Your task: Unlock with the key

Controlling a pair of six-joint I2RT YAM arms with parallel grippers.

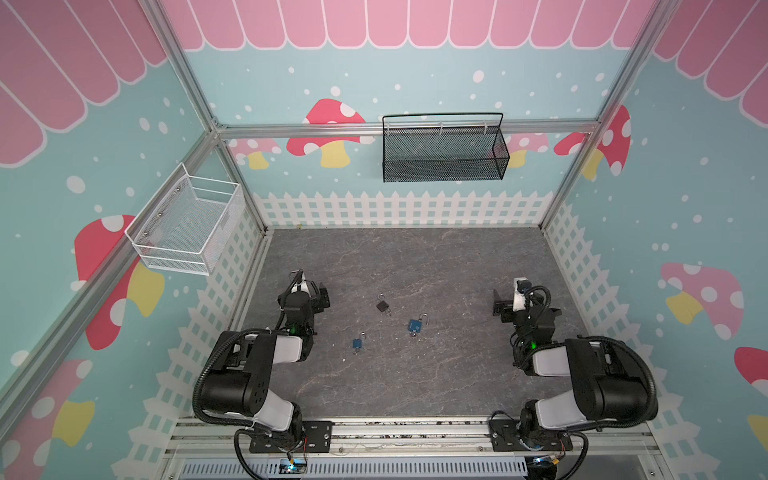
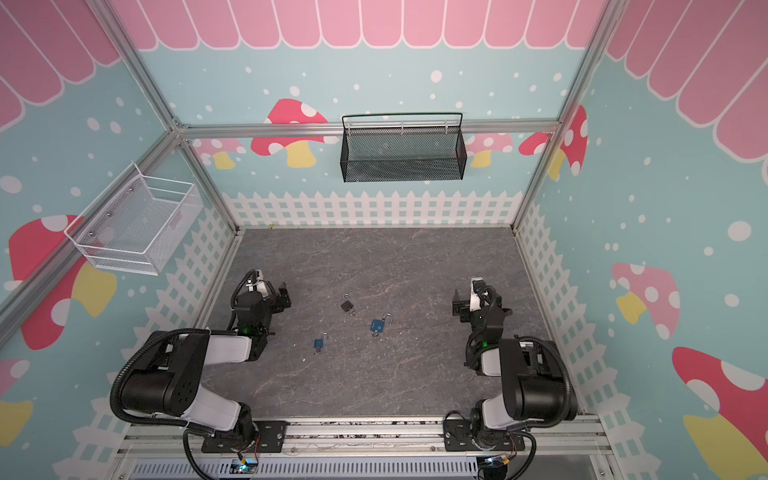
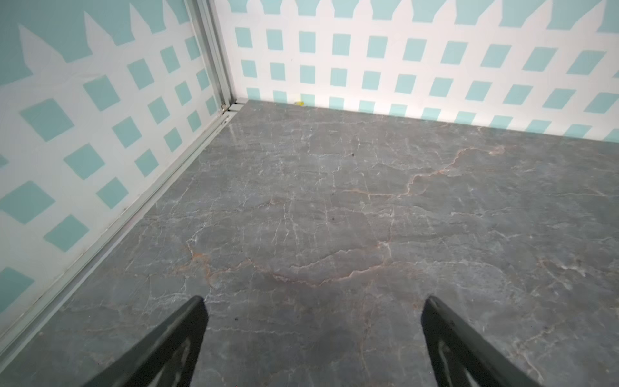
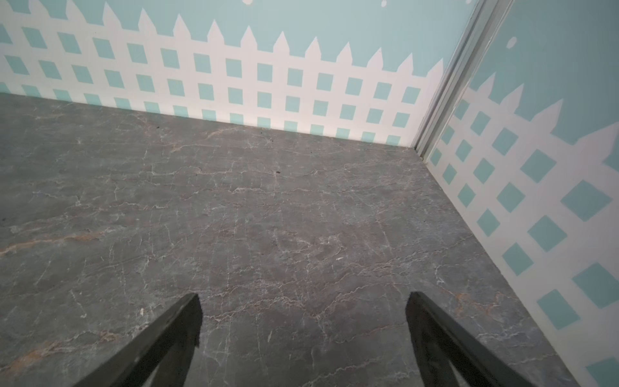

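Wrist views show left claw (image 3: 315, 301) and right claw (image 4: 303, 298) spread wide, empty, above veined grey stone-look tabletop (image 3: 335, 201).

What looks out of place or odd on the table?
Nothing looks damaged or spilled. The dark padlock, large blue padlock and small blue padlock lie scattered; one tiny yellow scrap sits by the back wall.

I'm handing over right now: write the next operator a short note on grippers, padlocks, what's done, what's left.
Left gripper: open, empty, over bare grey marbled tabletop near the left wall.
Right gripper: open, empty, near the right wall.
Black padlock, larger blue padlock and smaller blue padlock lie apart mid-table, between the arms, none touched.
Done: cannot tell; shackles and keys too small to judge.
Left: check each lock, then probably grip and turn a key.
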